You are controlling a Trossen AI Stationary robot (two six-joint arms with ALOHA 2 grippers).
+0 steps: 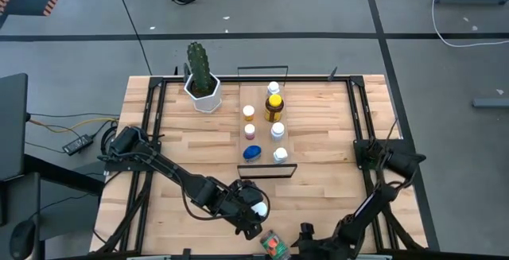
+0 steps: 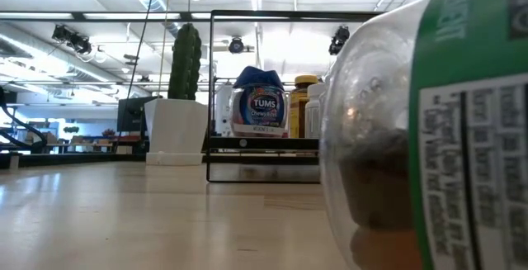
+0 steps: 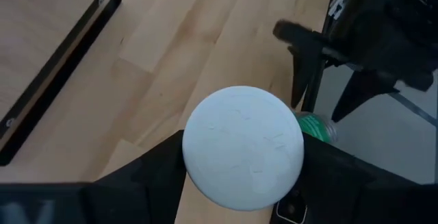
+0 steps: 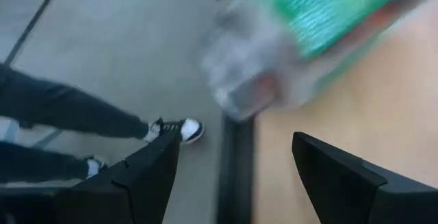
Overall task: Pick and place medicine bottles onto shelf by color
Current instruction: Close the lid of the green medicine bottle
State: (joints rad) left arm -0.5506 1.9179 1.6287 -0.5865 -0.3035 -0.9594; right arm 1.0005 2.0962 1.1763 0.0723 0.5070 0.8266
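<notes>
My left gripper (image 1: 253, 211) is over the table's near part, shut on a white-capped medicine bottle (image 1: 258, 209) whose round cap (image 3: 243, 147) fills the left wrist view. A clear bottle with a green label (image 1: 274, 246) lies on its side at the table's near edge, huge in the low view (image 2: 429, 138). My right gripper (image 1: 305, 232) is open just right of it; the bottle (image 4: 308, 32) is ahead of its fingers, untouched. The shelf (image 1: 262, 141) carries several bottles, among them an amber one with a yellow cap (image 1: 274, 106) and a blue-lidded one (image 1: 252, 152). My left gripper holds the white-capped bottle between its two fingers (image 3: 147, 172), one on each side, coming from above and pointing down. The cap hides the place of contact below it. The bottle stands upright in the hold; its base is off the table.
A green cactus in a white pot (image 1: 200, 81) stands at the shelf's far left corner. The shelf's black wire rail (image 1: 266, 169) lies between my grippers and the bottles. A person's legs and shoes (image 4: 171, 129) show on the floor past the near edge.
</notes>
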